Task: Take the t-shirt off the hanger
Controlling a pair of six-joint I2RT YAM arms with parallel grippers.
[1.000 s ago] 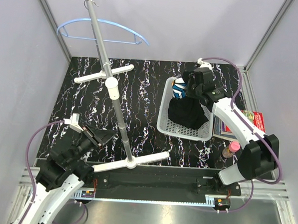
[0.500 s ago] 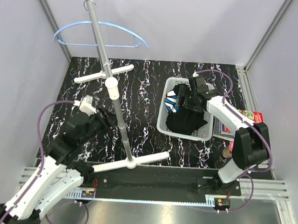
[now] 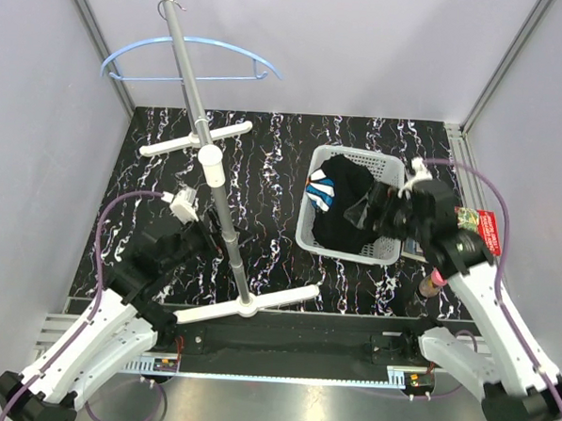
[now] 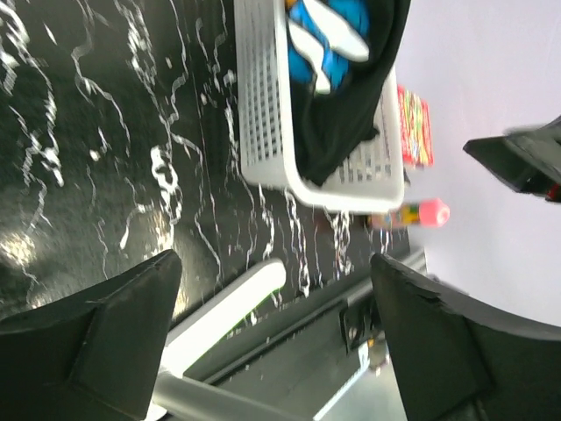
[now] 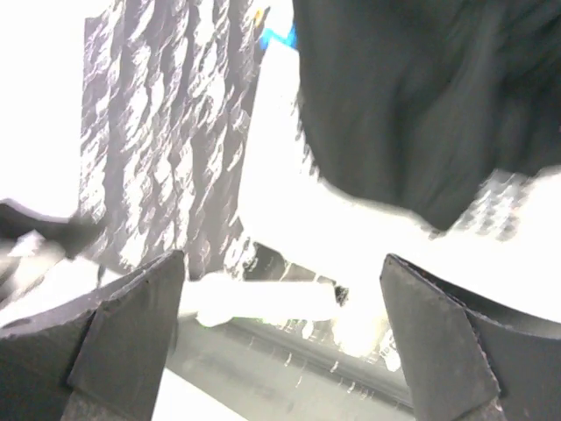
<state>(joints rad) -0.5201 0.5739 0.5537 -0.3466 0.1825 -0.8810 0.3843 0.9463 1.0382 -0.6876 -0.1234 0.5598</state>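
Note:
The black t-shirt [image 3: 349, 214] lies bunched in the white basket [image 3: 310, 233], its blue-and-white print [image 3: 323, 190] facing up at the left. It also shows in the left wrist view, t-shirt [image 4: 355, 96], and in the right wrist view, t-shirt [image 5: 421, 96]. The bare light-blue hanger [image 3: 190, 60] hangs from the pole's top at the back left. My right gripper [image 3: 382, 216] hovers open over the basket's right side, nothing between its fingers [image 5: 123, 338]. My left gripper [image 3: 202, 238] stands open and empty beside the pole.
A white-and-grey pole stand [image 3: 218, 184] rises from the table's left half, with crossbars at the back [image 3: 195, 138] and front [image 3: 248, 308]. A red book [image 3: 483, 230] and a pink-capped bottle [image 3: 435, 280] sit right of the basket. Walls enclose three sides.
Both grippers have opened. The right one let the t-shirt drop into the basket and drew back to the right. The left arm reached forward toward the pole.

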